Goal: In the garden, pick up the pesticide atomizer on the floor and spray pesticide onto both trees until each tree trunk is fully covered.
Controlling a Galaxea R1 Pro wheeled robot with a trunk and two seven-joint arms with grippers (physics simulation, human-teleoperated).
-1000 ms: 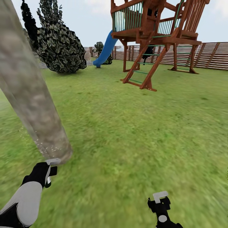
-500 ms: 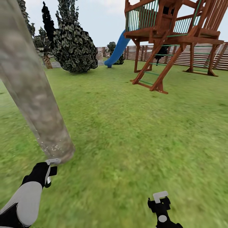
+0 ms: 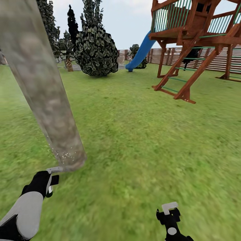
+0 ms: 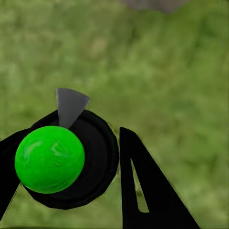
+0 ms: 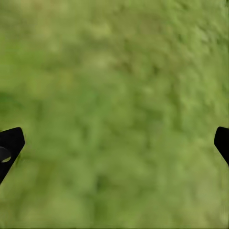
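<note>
A thick mottled grey-brown tree trunk (image 3: 43, 90) leans through the left of the head view, with fine white pesticide specks (image 3: 65, 155) on its base. My left gripper (image 3: 49, 180) hovers just in front of that base, shut on the pesticide atomizer (image 4: 49, 159). The atomizer is a black body with a bright green ball top and a grey nozzle, held between my left gripper's (image 4: 67, 148) dark fingers (image 4: 143, 191). My right gripper (image 3: 169, 214) hangs open over bare grass at the lower right, and the right wrist view has the same gripper (image 5: 117, 143) with nothing between its fingers.
A brown wooden play tower (image 3: 197, 36) with a blue slide (image 3: 142, 52) stands at the right back. A dark leafy bush (image 3: 95, 50) and a small palm (image 3: 68, 63) stand beyond the trunk. A slatted fence (image 3: 167, 55) closes the lawn (image 3: 140, 134).
The whole picture has slid rightward, so the camera has turned left; trunk, bush and play tower shift with it. Both grippers keep their places in the view and their states.
</note>
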